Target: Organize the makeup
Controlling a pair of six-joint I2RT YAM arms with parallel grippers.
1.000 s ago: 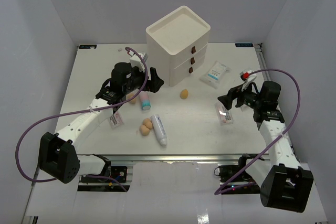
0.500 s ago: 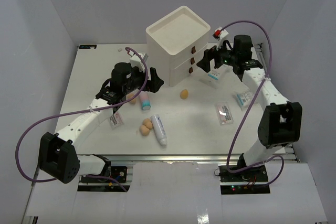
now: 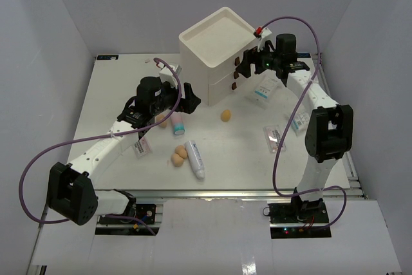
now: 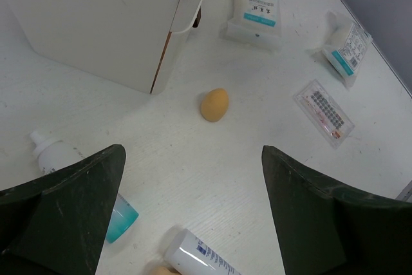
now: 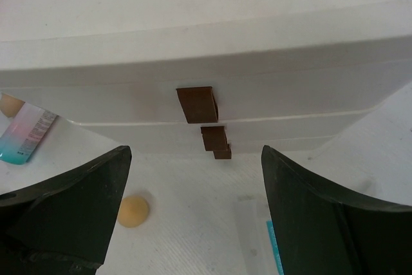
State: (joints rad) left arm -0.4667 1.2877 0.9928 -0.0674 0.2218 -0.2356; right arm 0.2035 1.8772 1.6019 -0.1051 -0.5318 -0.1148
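Sponges [image 3: 226,115], 2 tubes [image 3: 195,159] and sachets [image 3: 264,88] lie loose on the table [image 3: 109,88]; nothing is put away, so nearly all the job remains. Box [image 3: 219,46] at the far side seems shut, all 3 drawers [image 3: 221,80]. Right gripper [image 5: 196,185], jaws wide and empty, faces its top handle [image 5: 198,103]; left gripper [image 4: 193,178] hovers wide, empty, left of it.

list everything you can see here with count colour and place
drawer box: one, white with brown handles, far centre of the table
sponges: four, tan; one mid-table, two near the front, one by the left arm
tubes: two, white; one plain near the front, one pink-labelled with a teal cap left of centre
sachets: four, white; two blue-printed on the right, two pink-printed, one each side
table: one, white
left end effector: open, above the table
right end effector: open, facing the box's handles
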